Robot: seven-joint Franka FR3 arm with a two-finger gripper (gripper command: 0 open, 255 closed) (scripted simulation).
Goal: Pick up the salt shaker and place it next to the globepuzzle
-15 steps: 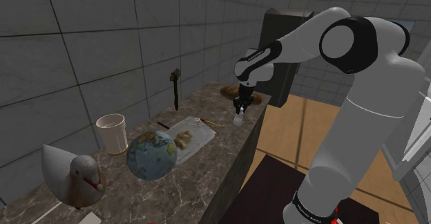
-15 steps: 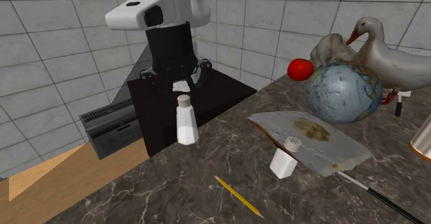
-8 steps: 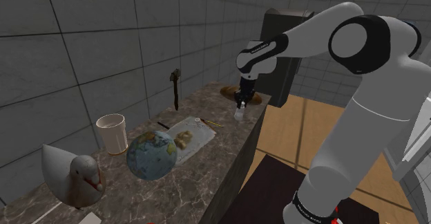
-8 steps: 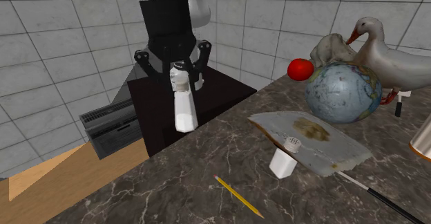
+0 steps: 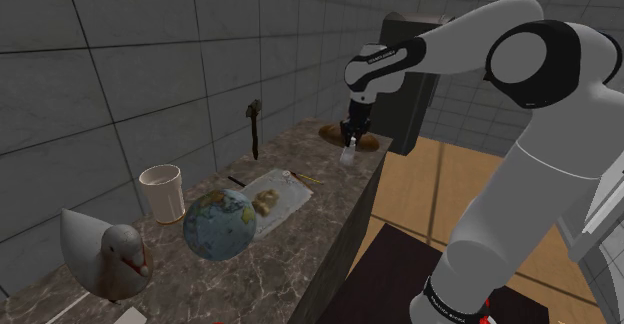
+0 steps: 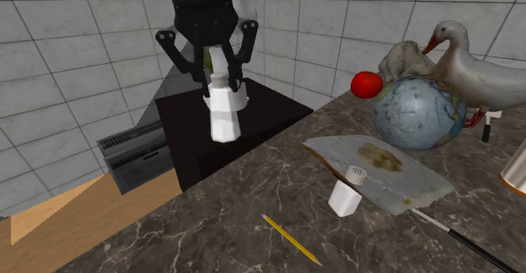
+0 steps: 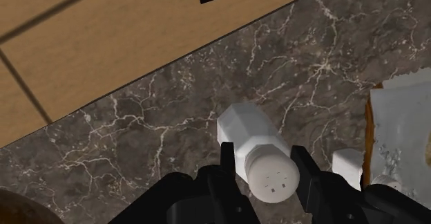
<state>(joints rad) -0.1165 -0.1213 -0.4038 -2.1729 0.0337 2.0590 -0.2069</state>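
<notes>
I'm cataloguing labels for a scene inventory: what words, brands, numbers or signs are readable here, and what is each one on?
No text here can be read.
Arm's dark wrist band: pale lettering, too small to read.
Arm's dark base band: pale lettering, too small to read.
salt shaker in the gripper: plain white, no label.
globe: map patches, no legible names.

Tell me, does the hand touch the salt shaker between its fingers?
Touching. The wrist view shows the hand with both fingers pressed against the salt shaker at its cap.
</notes>
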